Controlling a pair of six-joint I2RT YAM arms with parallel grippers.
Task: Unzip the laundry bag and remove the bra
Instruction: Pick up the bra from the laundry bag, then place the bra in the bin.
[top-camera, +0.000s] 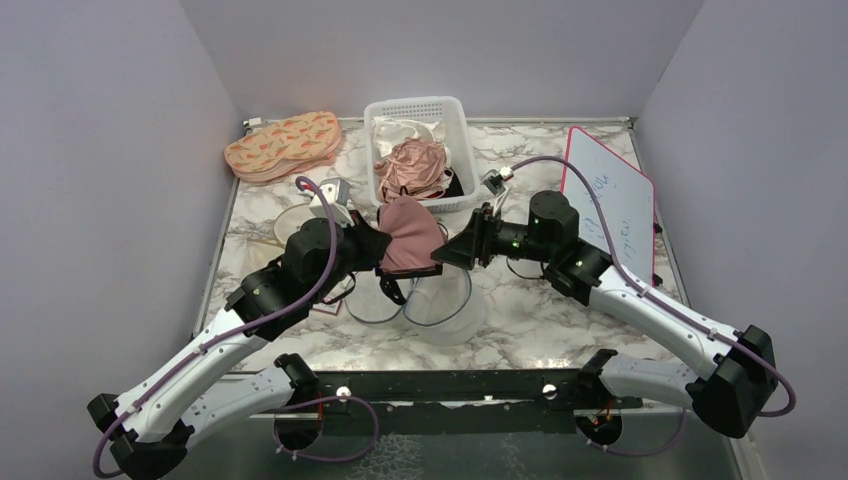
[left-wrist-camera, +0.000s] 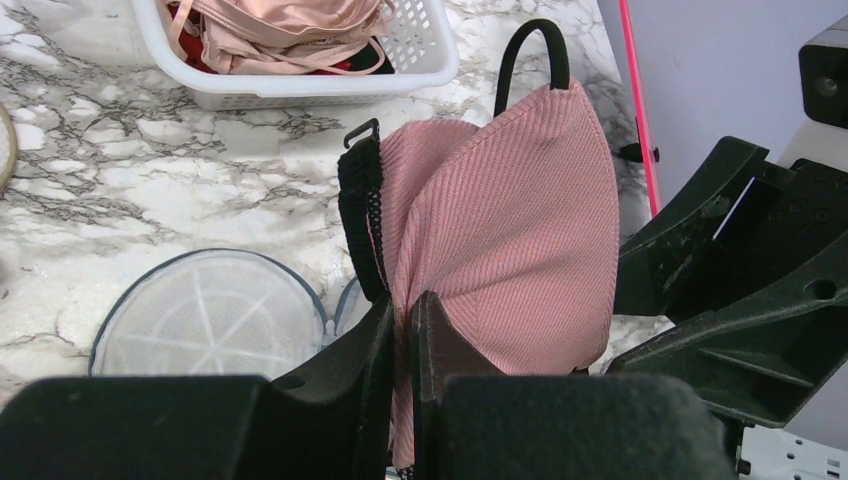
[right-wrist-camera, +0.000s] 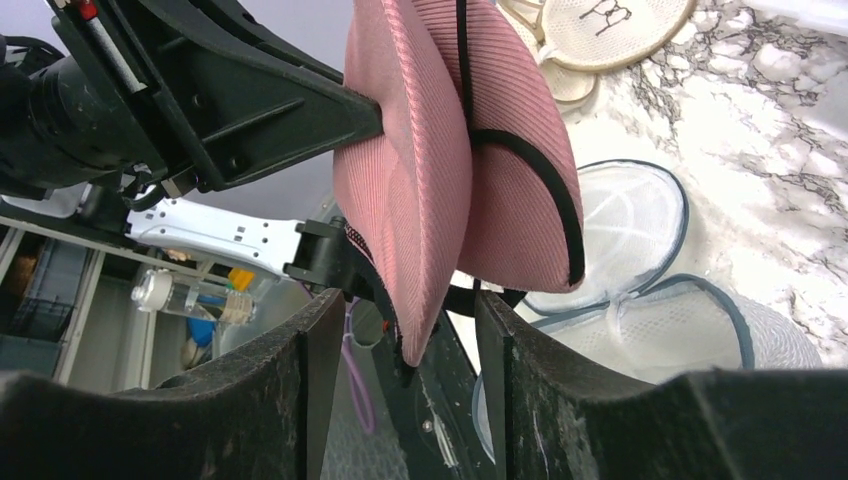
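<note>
The left claw (top-camera: 378, 250) is pressed together on the bra (top-camera: 410, 232). It pinches the edge of the folded pink cups and holds them up off the surface (top-camera: 560, 310), probably so they hang clear of the laundry bag (top-camera: 430, 300). The bag lies open and sagging directly below, with its mesh lid flipped out beside it. Further right, the right claw (top-camera: 445, 252) stands spread, with one finger on either side of the bra's far edge. This placement suggests a handover or a release. Whether its pads touch the fabric is hard to tell. From above, the arms and bra cover much of the bag. Its zip pull cannot be made out, and the black straps dangle partly out of sight.
</note>
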